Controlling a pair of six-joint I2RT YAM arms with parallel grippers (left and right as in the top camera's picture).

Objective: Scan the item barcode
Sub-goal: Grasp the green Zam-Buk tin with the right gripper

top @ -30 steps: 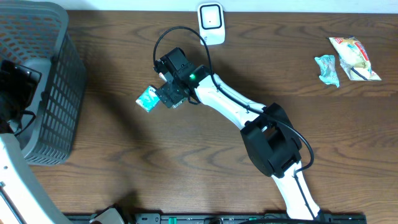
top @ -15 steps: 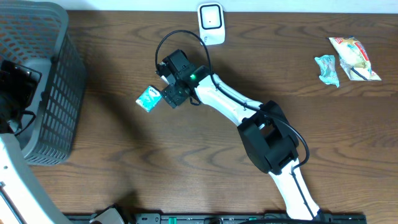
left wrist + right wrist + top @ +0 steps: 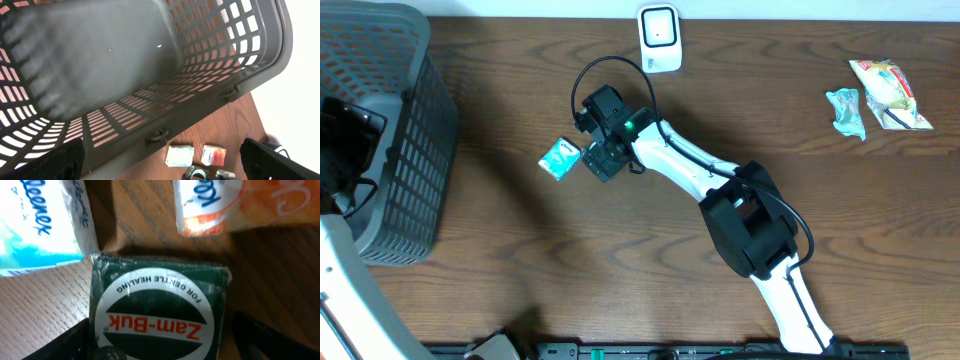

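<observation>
The green packet reads "Zam-Buk" and "FOR GENTLE HEALING".

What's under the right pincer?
A green Zam-Buk packet on the table between its fingers, blue tissue pack and orange pack beside. Overhead the pincer covers it; only the blue pack shows.

A dark brown wooden table with long lengthwise grain fills the overhead view, its boards lighter toward the right and dimmer on the left, where a broad, soft-edged shadow lies across the wood. Along the table's far edge runs a pale strip of plain white surface, wall or floor I cannot tell, and a black rail lines the near edge. The left wrist view shows a corner of the same wood beside a bright, featureless white ground, evenly lit.
</observation>
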